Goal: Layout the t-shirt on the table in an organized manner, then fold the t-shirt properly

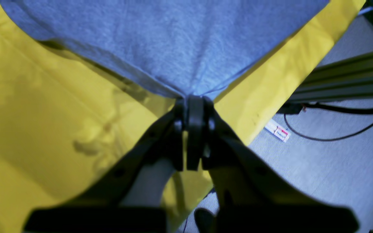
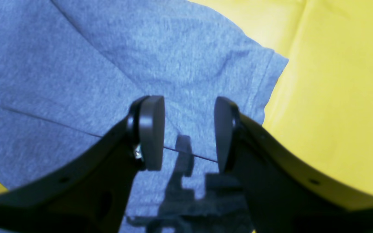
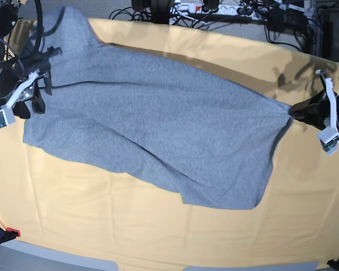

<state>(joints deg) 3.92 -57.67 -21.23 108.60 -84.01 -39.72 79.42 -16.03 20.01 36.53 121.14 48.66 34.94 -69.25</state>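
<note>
The heather-grey t-shirt [image 3: 158,124] lies spread across the yellow-orange table [image 3: 158,237], plain side up; no lettering shows. My left gripper [image 3: 292,111] is at the shirt's right end and is shut on a corner of the fabric, which bunches into the closed jaws in the left wrist view [image 1: 193,100]. The shirt [image 1: 173,42] fans out from that pinch. My right gripper [image 3: 33,101] is over the shirt's left end. In the right wrist view it [image 2: 188,129] is open and empty, well above the shirt [image 2: 76,64] near a sleeve hem.
The table's edge [image 1: 254,106] runs just beside the left gripper, with grey floor, a black cable [image 1: 335,137] and a metal rail [image 1: 351,77] beyond it. A power strip and cables [image 3: 214,8] lie behind the table's far edge.
</note>
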